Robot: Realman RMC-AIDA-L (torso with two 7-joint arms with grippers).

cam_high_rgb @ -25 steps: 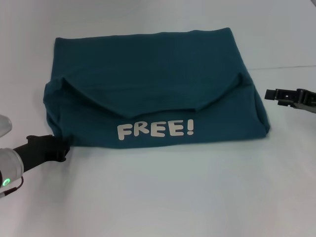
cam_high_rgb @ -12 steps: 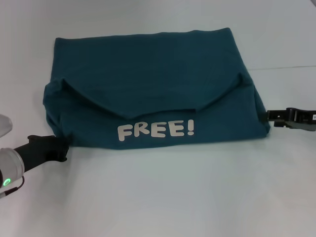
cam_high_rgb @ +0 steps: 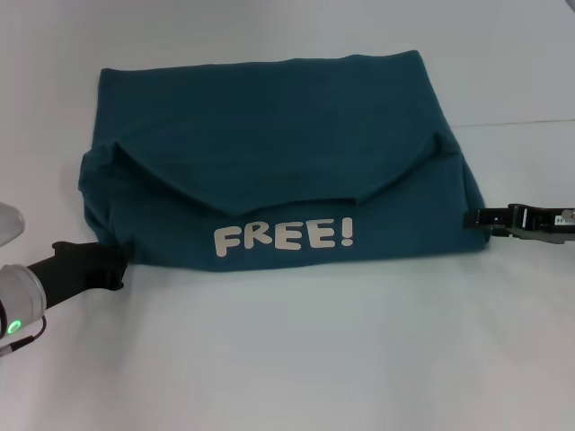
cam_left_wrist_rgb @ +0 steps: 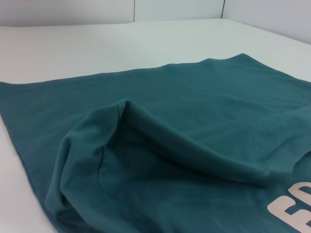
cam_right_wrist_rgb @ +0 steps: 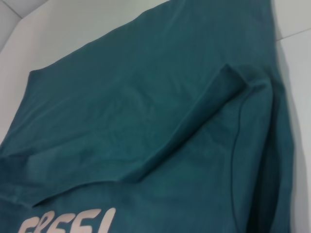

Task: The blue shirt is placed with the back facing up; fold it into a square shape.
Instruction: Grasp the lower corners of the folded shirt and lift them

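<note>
The blue shirt (cam_high_rgb: 269, 153) lies on the white table as a wide folded shape. Its sleeves are tucked in, and the near part is turned over so the white "FREE!" lettering (cam_high_rgb: 282, 236) faces up. My left gripper (cam_high_rgb: 115, 266) rests low on the table, its tip at the shirt's near left corner. My right gripper (cam_high_rgb: 474, 218) comes in from the right and reaches the shirt's near right corner. The left wrist view shows the shirt (cam_left_wrist_rgb: 194, 121) close up with a folded ridge. The right wrist view shows the shirt (cam_right_wrist_rgb: 146, 107) with a sleeve fold.
The white table (cam_high_rgb: 314, 359) stretches all around the shirt. A thin seam line (cam_high_rgb: 521, 122) crosses the table at the right. Pale wall panels (cam_left_wrist_rgb: 180, 8) stand behind the table's far edge.
My right gripper has moved left and slightly lower, from out beside the shirt to its near right corner. The left gripper has barely shifted. The shirt lies as before.
</note>
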